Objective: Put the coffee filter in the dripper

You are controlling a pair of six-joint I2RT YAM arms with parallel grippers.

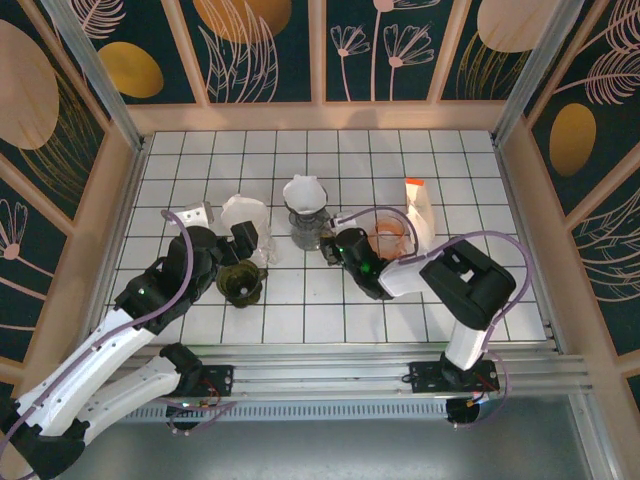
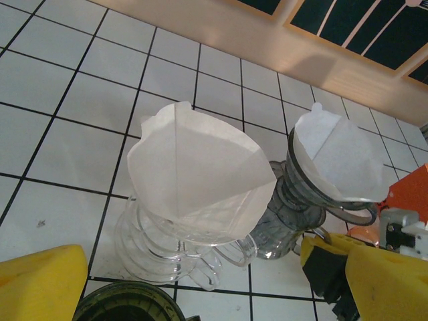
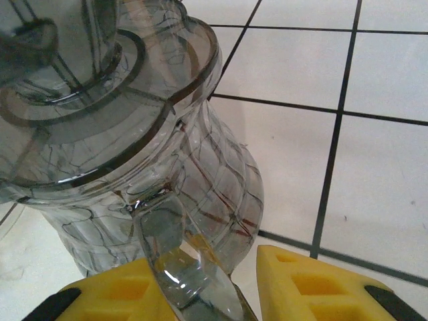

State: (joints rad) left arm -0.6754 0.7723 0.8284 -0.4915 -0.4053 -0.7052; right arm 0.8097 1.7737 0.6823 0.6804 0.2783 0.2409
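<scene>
Coffee filter: white paper cone, opened out, seated in the clear dripper. Its rim stands above the glass and one seam runs down the front. The clear dripper stands upright on the white-tiled desk, left of centre.

Second filter: same white paper, seated in the grey dripper just to the right of the clear one. The two glass bases are close together; contact cannot be told.

Left hand: released, yellow pads spread wide. It sits on the near side of the clear dripper, facing it and apart from it. A dark green dripper sits right beneath this hand, its rim showing at the bottom edge of the left wrist view.

Right hand: partly closed, opening around the curved glass handle of the jug under the grey dripper. The handle runs down between the two yellow pads, pressed against the one on the left of the right wrist view. In the top view this hand reaches in from the right side of the grey dripper.

Further out: an orange dripper sits on the desk just right of the right hand. A white and orange packet stands upright just to the right of it. Wooden-framed panels with leaf patterns enclose the desk on three sides.
</scene>
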